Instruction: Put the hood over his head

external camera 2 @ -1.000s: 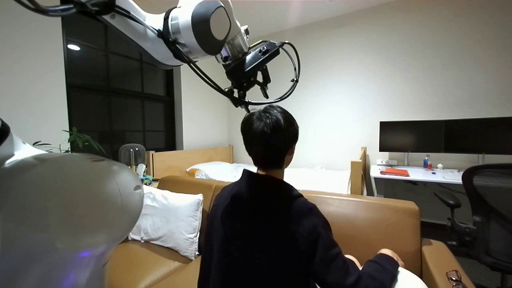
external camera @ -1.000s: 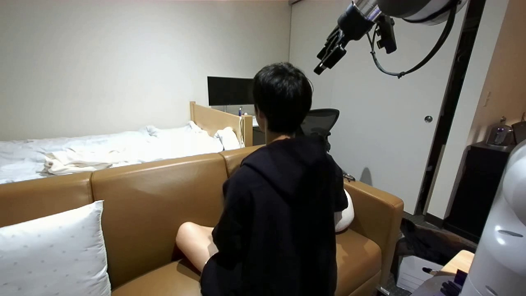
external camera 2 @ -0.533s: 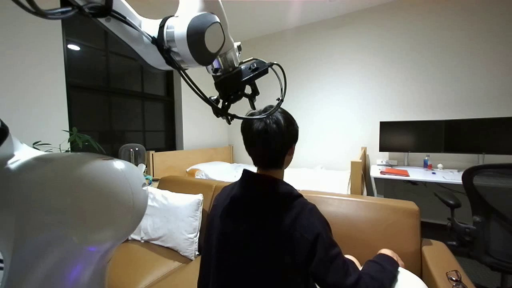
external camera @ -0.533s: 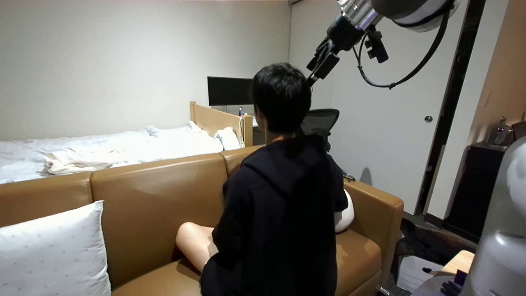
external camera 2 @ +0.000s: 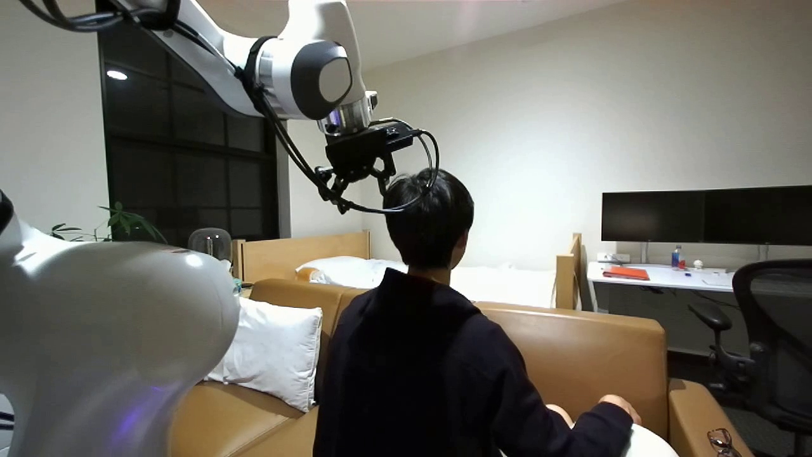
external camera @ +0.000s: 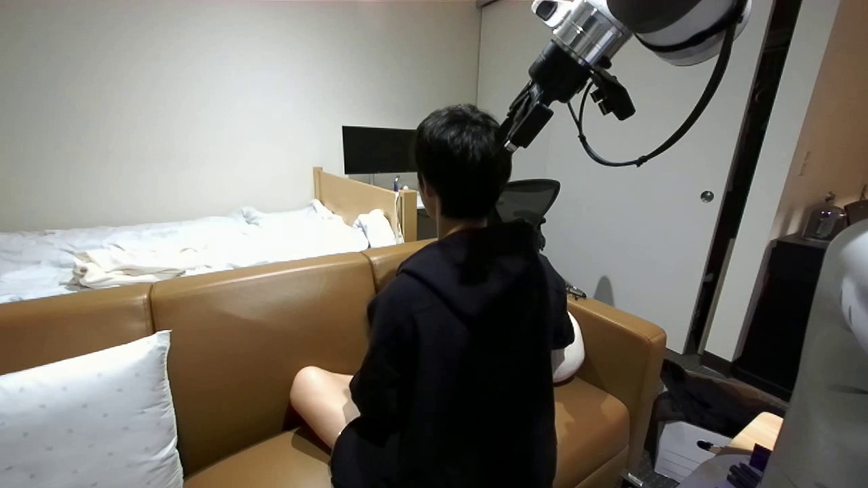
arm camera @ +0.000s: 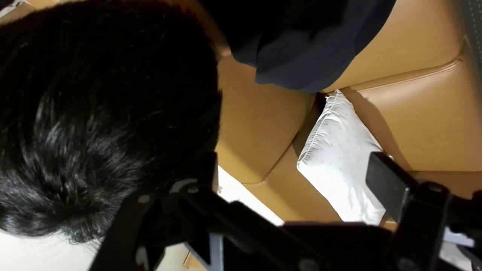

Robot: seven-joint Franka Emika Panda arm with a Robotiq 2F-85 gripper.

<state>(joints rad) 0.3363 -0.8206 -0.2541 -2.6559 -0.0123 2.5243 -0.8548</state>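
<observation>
Dark navy cloth, matte and softly creased, forms the hood (external camera: 449, 281), which lies on the upper back of a person (external camera: 468, 393), just below the neck, tapering to a blunt point. Above it the head (external camera 2: 431, 228) is rounded and thick with straight, glossy black hair (arm camera: 75, 143). The gripper (arm camera: 297, 174), all black angular links, is right beside the hair — its fingers spread wide apart, holding nothing. In the wrist view one finger (arm camera: 208, 171) overlaps the hair's edge; whether they touch I cannot tell. The other's flat, rectangular pad (arm camera: 386, 184) shows against a white pillow (arm camera: 331, 169), faintly dotted and seamed. In an exterior view a thin black cable (external camera 2: 436, 162) loops from the wrist across the hair. The person faces the backrest of a smooth, tan, leather-like sofa (external camera: 264, 318), its panels split by seams. Beyond lies rumpled white bedding (external camera: 169, 247) — bordered by a flat, pale wooden panel (external camera: 356, 193).
</observation>
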